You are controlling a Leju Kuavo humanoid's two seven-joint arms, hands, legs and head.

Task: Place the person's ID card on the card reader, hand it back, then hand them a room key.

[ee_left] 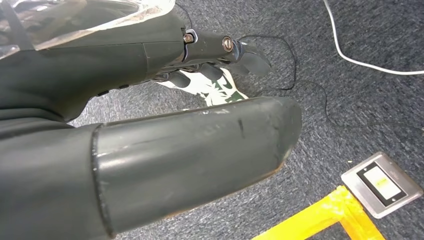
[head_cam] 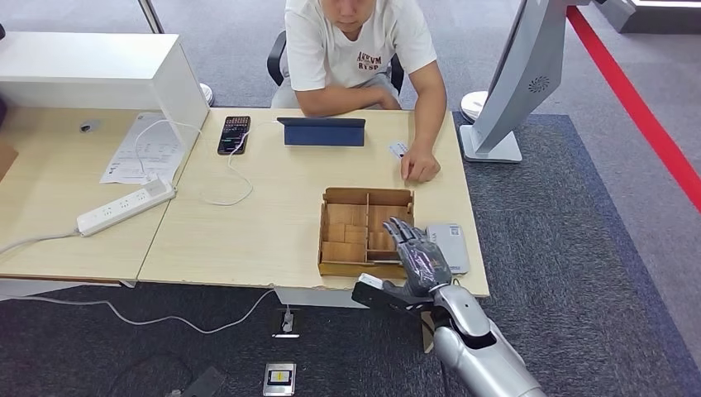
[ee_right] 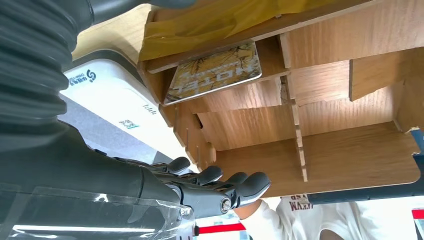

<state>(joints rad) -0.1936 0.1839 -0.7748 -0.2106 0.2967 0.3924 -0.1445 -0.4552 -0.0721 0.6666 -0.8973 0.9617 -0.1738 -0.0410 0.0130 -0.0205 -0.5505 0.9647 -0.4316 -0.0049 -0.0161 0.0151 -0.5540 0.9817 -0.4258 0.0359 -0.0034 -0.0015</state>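
My right hand [head_cam: 417, 252] hovers with fingers spread over the near right corner of the wooden compartment box [head_cam: 343, 266] and holds nothing. In the right wrist view its fingers [ee_right: 220, 185] are stretched out beside the box's dividers [ee_right: 300, 150], and a patterned hotel key card [ee_right: 215, 70] leans in one compartment. The white card reader [head_cam: 451, 246] lies just right of the box. A small white ID card [head_cam: 398, 150] lies on the table by the person's hand [head_cam: 420, 169]. My left hand [ee_left: 215, 55] hangs above the carpet, empty, its fingers loosely extended.
A seated person leans on the far edge of the table [head_cam: 248, 240]. A blue tablet cover [head_cam: 322, 131], a phone [head_cam: 234, 134] with a white cable, papers and a power strip [head_cam: 126, 207] lie to the left. A white stand [head_cam: 496, 136] rises at the right.
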